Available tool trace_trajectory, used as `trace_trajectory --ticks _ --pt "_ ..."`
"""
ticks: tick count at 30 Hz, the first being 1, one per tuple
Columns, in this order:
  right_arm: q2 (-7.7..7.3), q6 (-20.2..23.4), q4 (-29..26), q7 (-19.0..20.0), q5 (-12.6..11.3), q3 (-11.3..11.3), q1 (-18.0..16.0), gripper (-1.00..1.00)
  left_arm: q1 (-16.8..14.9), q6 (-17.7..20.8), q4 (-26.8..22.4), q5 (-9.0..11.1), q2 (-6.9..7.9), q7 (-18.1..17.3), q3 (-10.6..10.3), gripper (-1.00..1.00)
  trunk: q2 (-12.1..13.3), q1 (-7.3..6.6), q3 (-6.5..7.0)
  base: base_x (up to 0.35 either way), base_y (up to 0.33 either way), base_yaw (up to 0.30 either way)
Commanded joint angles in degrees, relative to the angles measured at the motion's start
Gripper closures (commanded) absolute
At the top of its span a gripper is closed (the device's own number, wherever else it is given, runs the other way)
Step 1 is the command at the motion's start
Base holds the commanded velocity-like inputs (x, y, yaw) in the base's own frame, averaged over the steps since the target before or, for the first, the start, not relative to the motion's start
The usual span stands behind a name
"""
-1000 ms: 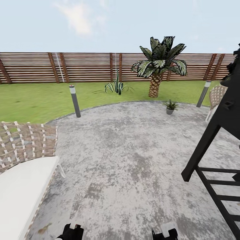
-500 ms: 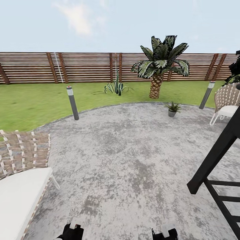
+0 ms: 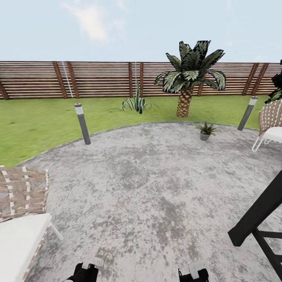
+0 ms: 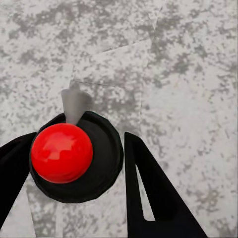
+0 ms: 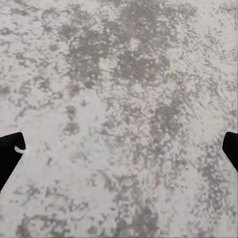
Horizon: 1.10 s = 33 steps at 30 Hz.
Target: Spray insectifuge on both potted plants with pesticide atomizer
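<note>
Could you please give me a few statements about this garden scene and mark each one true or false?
1. A potted plant stands on the patio near its far edge. True.
2. The palm grows from the paving. False: it stands on the lawn in front of the fence.
3. A grey bollard light stands at the patio's edge, on the left of the head view. True.
4. The right tool grips the sprayer. False: its fingers are spread with only paving between them.
5. The spiky striped plant sits in a grey pot. False: it grows straight from the lawn.
</note>
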Motion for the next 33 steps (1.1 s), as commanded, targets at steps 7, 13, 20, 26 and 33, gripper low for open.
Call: trace_trajectory --ticks 7,13,20,26,33 --pt "0.01 0.0 0.1 -0.6 0.6 0.2 0.0 -1.00 0.0 -0.2 0.0 -0.1 0.02 0.0 -0.3 1.00 0.0 0.03 -0.05 0.334 0.000 0.000" --pt "0.01 0.0 0.1 -0.6 0.6 0.2 0.0 -1.00 0.0 -0.2 0.0 -0.1 0.02 0.0 -0.3 1.00 0.0 0.03 -0.05 0.334 0.000 0.000" --pt "0.01 0.0 0.1 -0.6 0.6 0.2 0.0 -1.00 0.0 -0.2 0.1 -0.1 0.02 0.0 -0.3 1.00 0.0 0.03 -0.05 0.334 0.000 0.000" --pt "0.01 0.0 0.1 -0.6 0.6 0.2 0.0 -1.00 0.0 -0.2 0.0 -0.1 0.02 0.0 -0.3 1.00 0.0 0.03 -0.05 0.334 0.000 0.000" --pt "0.01 0.0 0.1 -0.6 0.6 0.2 0.0 -1.00 0.0 -0.2 0.0 -0.1 0.02 0.0 -0.3 1.00 0.0 0.03 -0.05 0.334 0.000 -0.194"
